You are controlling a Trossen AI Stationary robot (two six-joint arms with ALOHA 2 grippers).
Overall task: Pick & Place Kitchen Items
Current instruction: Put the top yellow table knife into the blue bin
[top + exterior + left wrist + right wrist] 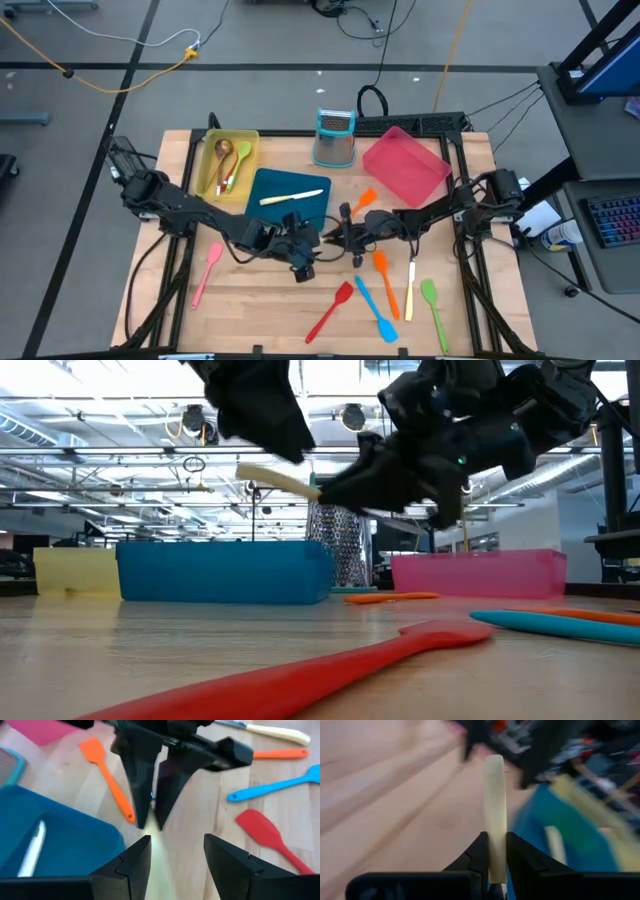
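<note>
While the right gripper [494,851] clamps it, the knife [495,810] points handle-first toward the left gripper [172,852].

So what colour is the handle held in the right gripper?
Cream handle, clearest in the right wrist view.

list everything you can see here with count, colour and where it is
trays: three; yellow back left, blue centre, pink back right
grater: one, metal with teal top, back centre
spoons: wooden, red and green, in the yellow tray
knives: three, cream handles; one in the blue tray, one front right, one held above the table
spatulas: pink front left; red, blue, two orange, green centre to front right
left gripper: open, facing the held knife
right gripper: shut on the held knife
</note>
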